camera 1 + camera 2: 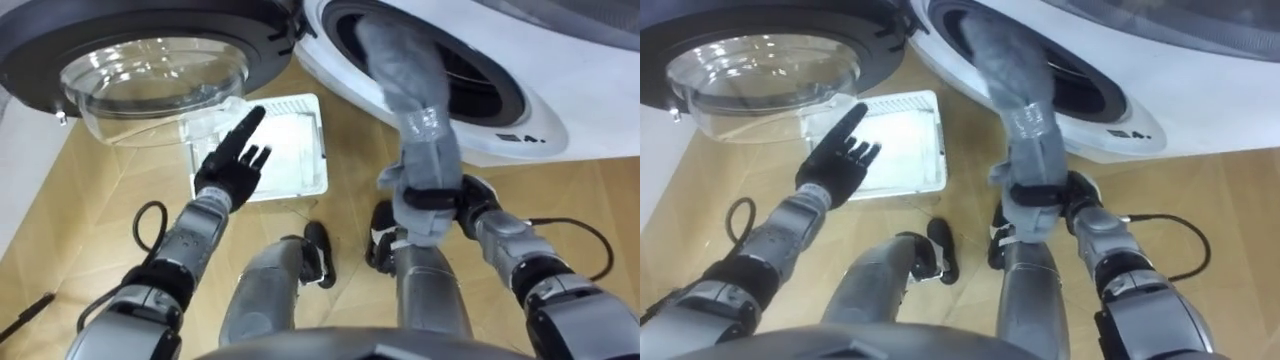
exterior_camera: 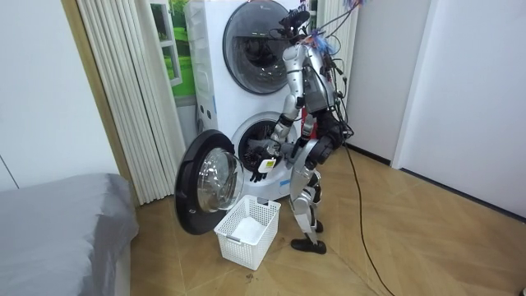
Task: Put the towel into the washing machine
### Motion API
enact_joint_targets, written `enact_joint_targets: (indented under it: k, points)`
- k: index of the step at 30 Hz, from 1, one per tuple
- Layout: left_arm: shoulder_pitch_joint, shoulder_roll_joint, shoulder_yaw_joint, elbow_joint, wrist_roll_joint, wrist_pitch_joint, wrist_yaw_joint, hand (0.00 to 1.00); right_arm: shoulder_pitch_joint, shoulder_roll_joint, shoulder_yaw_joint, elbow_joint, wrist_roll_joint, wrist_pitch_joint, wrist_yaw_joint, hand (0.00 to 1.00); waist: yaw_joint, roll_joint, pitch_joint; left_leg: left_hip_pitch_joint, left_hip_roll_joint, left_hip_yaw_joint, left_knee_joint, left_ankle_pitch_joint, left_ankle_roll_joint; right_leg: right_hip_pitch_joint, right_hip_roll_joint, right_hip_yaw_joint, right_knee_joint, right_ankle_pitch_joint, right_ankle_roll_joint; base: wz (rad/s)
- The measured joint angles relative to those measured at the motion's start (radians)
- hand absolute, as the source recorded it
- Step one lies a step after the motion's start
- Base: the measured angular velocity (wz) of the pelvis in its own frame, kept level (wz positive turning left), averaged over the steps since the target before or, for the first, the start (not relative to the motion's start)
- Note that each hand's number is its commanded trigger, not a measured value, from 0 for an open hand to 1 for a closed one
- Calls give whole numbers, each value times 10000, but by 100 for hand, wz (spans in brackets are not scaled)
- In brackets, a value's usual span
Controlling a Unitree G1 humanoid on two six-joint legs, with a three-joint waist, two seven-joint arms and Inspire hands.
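right robot hand (image 1: 464, 200) clamps towel (image 1: 425, 130) | left robot hand (image 1: 228, 170) spread | basket (image 1: 292, 160) beside door (image 1: 150, 25)

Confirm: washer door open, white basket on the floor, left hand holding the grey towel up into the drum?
Wrong hand. The left eye view shows the right hand curled round the grey towel, whose top end reaches into the drum. The left hand is open above the white basket. The rest holds.
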Motion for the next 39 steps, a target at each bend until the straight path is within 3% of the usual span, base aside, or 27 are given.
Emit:
enact_joint_targets:
  k: [8,18,24,27,29,32,36,39]
  points:
    - [11,-233,-4,-3,57,217,702,0,-49,-45,-210,104,413,251,-402,100,-23,10,-2,-48,-104,-41,-100,15,24,-132,-91,8,170,-22,10,1]
    - [-58,-253,-312,-155,1102,244,1442,0,-652,-309,-601,704,3346,539,-734,100,-233,-80,21,-161,-276,-47,26,72,87,-335,-330,7,540,-171,41,5]
    - [-15,-208,-268,-694,1693,365,1768,0,-995,-457,-1171,705,4348,1142,-887,100,-321,-249,27,-183,-481,-92,107,138,207,-400,-592,10,830,-275,131,8]
    - [24,-45,-259,-1039,1764,364,1884,0,-1411,-683,-1172,647,4671,1539,-1072,100,-344,-446,40,-241,-591,-83,55,155,258,-542,-720,48,1005,-292,161,4]
    - [-12,13,-154,-1045,1790,355,2025,0,-1857,-848,-1165,653,5434,1926,-1101,100,-293,-642,39,-261,-594,-58,73,173,295,-575,-724,72,1020,-248,170,0]
    - [167,39,3,-1048,1893,375,2051,0,-2464,-1032,-1180,654,6352,2355,-1050,100,-299,-774,34,-351,-591,-28,107,182,322,-663,-745,63,1051,-219,180,0]
    - [570,249,131,-1430,1883,370,2303,0,-3334,-1277,-1272,641,7398,2666,-1112,100,-352,-812,43,-444,-597,-13,288,171,346,-735,-807,38,1172,-236,199,5]
    - [599,332,238,-1495,1888,282,2306,0,-3694,-1326,-1306,702,8190,2799,-1014,100,-340,-945,122,-457,-618,3,406,172,350,-755,-867,32,1293,-263,213,4]
